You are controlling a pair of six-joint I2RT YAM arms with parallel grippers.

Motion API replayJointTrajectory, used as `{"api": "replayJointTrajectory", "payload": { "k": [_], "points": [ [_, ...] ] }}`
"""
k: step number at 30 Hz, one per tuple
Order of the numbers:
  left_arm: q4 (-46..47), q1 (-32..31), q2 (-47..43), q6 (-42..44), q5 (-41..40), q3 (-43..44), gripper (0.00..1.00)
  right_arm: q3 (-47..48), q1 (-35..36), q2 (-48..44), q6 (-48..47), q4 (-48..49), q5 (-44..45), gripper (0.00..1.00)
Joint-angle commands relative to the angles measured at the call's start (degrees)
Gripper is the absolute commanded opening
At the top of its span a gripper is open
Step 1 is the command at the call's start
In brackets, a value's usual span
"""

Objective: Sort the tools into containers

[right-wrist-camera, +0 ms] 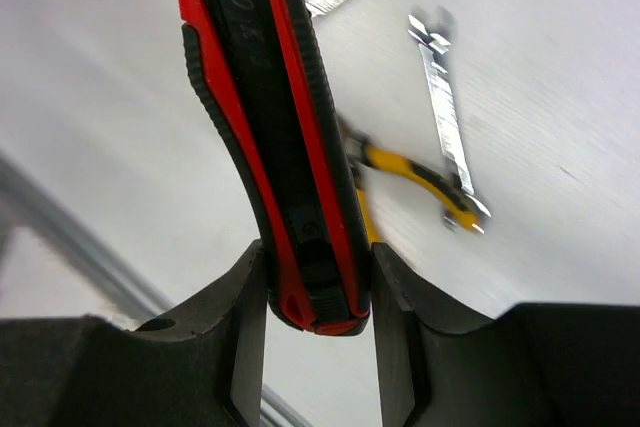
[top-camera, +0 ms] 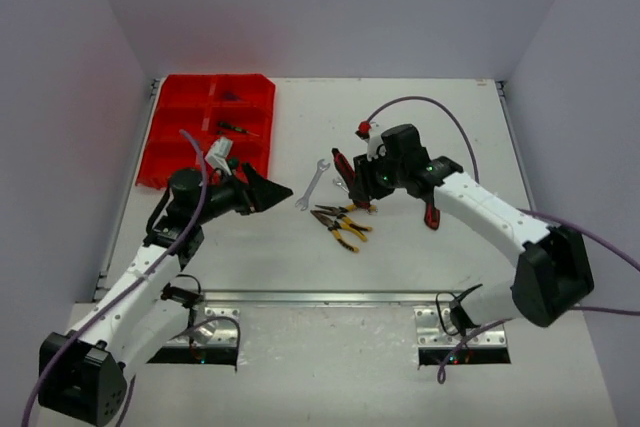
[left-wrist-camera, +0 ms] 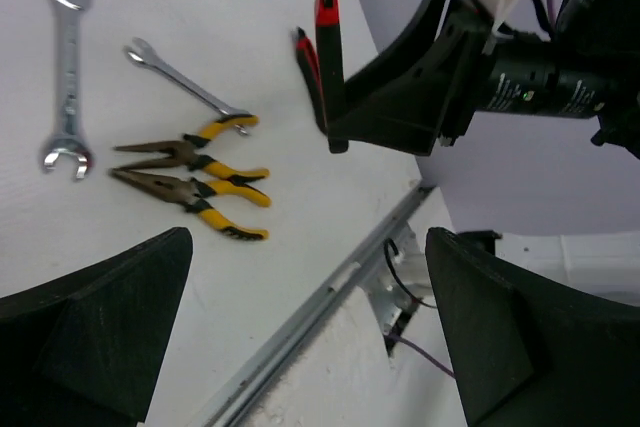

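One tool held: red-black cutters [right-wrist-camera: 265, 117] clamped by the handle in the right end effector [right-wrist-camera: 318, 292], near yellow-handled pliers [top-camera: 340, 225] lying on the desk [top-camera: 450, 127]. Left end effector [top-camera: 268, 190]: jaws wide apart, empty, just right of the red tray [top-camera: 160, 117].

Wrenches [left-wrist-camera: 64, 65]: two. Yellow-handled pliers [left-wrist-camera: 185, 155]: two. Red-black cutters [top-camera: 343, 167]: two. Red tray [top-camera: 165, 142]: one, two small tools [top-camera: 232, 128] inside (kind unclear).

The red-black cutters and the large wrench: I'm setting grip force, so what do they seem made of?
The red-black cutters: handles look like moulded plastic, a red shell with a matte black rubbery inlay, ribbed edges and embossed lettering; exact material unclear. The large wrench: bare metal, probably steel, with a bright silvery sheen reflecting light.
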Motion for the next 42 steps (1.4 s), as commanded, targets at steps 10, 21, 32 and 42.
{"api": "replayJointTrajectory", "payload": {
  "k": [10,21,32,42],
  "points": [
    [15.2,-13.0,14.9,-3.9,-15.5,11.2,0.83,-1.3,5.9,-7.7,10.6,9.8,-4.7,0.00],
    [12.1,-14.7,19.9,-2.1,-17.5,16.0,0.00,-0.7,7.1,-8.5,11.7,10.9,-5.5,0.01],
    [-7.1,-12.6,21.9,5.1,-34.3,28.5,0.00,-2.6,7.0,-12.7,9.4,3.8,11.9,0.99],
    [-19.3,14.9,35.6,-2.3,-56.8,46.8,0.00,-9.0,6.5,-22.6,6.5,-3.0,20.1,0.99]
  ]
}}
